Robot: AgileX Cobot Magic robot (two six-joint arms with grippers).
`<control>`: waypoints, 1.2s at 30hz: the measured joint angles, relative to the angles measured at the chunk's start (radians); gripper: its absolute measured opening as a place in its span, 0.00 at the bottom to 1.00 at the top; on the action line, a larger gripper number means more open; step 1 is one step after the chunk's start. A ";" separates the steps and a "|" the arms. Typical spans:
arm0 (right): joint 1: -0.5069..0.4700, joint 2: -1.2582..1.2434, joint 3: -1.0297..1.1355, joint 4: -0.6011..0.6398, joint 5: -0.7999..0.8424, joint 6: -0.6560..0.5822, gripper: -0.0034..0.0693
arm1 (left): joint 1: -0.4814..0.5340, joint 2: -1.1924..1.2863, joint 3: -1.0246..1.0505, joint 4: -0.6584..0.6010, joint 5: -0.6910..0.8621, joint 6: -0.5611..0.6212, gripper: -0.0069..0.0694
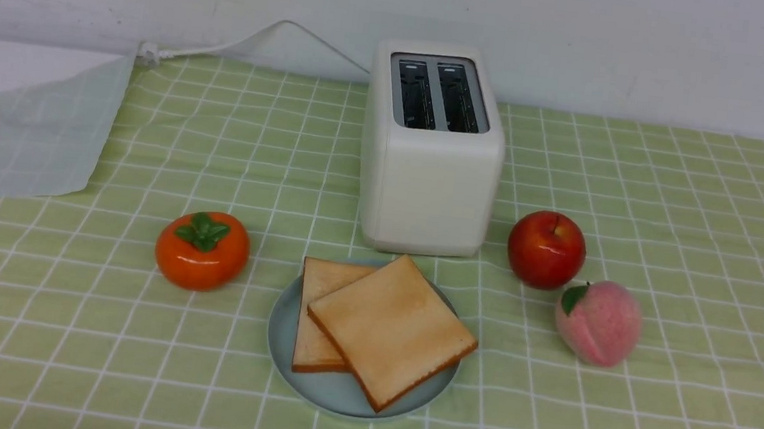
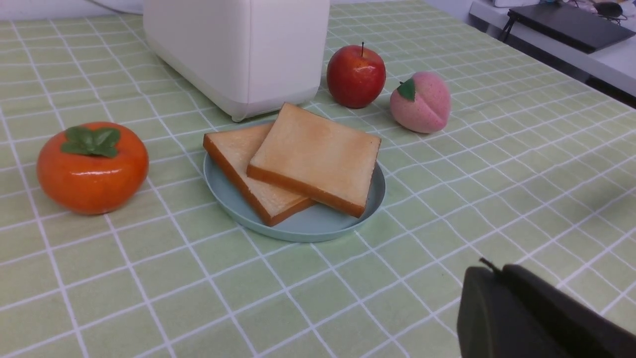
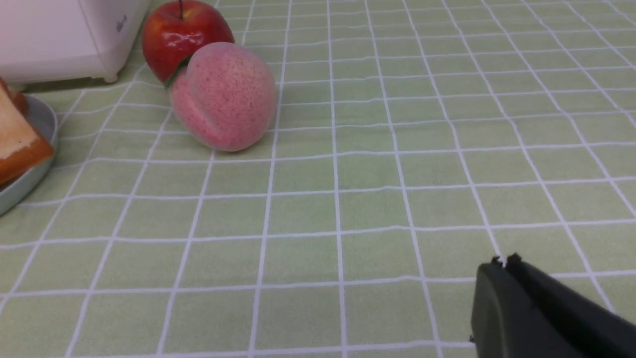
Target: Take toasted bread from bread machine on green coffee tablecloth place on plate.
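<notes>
Two slices of toasted bread (image 1: pixel 392 331) (image 2: pixel 315 156) lie overlapping on the pale blue-green plate (image 1: pixel 325 394) (image 2: pixel 308 226), just in front of the cream bread machine (image 1: pixel 430 170) (image 2: pixel 238 49), whose two slots show nothing inside. All of this rests on the green coffee tablecloth (image 1: pixel 53 321). Neither arm shows in the front view. In the left wrist view my left gripper (image 2: pixel 497 268) hovers shut and empty over the cloth, well short of the plate. My right gripper (image 3: pixel 504 259) is shut and empty too, over bare cloth, with the plate's rim (image 3: pixel 30 174) at the frame's edge.
An orange persimmon (image 1: pixel 202 250) sits left of the plate. A red apple (image 1: pixel 546 249) and a pink peach (image 1: pixel 598 323) sit to its right. The toaster's white cord (image 1: pixel 228 46) runs back left, where the cloth's corner (image 1: pixel 25 130) is folded over.
</notes>
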 joint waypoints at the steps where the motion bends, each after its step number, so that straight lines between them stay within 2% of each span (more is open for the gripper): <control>1: 0.000 0.000 0.000 0.000 0.000 0.000 0.02 | 0.000 0.000 0.000 0.000 0.000 0.000 0.10; 21: 0.000 0.000 0.000 -0.002 0.001 0.000 0.04 | 0.000 0.000 0.000 0.000 0.000 0.000 0.11; 26: -0.002 0.000 0.000 -0.002 0.001 0.000 0.04 | 0.008 -0.001 0.022 0.015 -0.043 0.000 0.12; 28: -0.002 0.000 0.000 -0.002 0.001 0.000 0.04 | 0.040 -0.006 0.044 0.048 -0.080 -0.017 0.11; 33: -0.002 0.000 0.000 -0.002 0.001 0.000 0.04 | 0.269 -0.077 0.173 0.132 -0.242 -0.127 0.09; 36: -0.003 0.000 0.000 -0.002 0.001 0.000 0.04 | 0.347 -0.101 0.242 0.138 -0.258 -0.155 0.07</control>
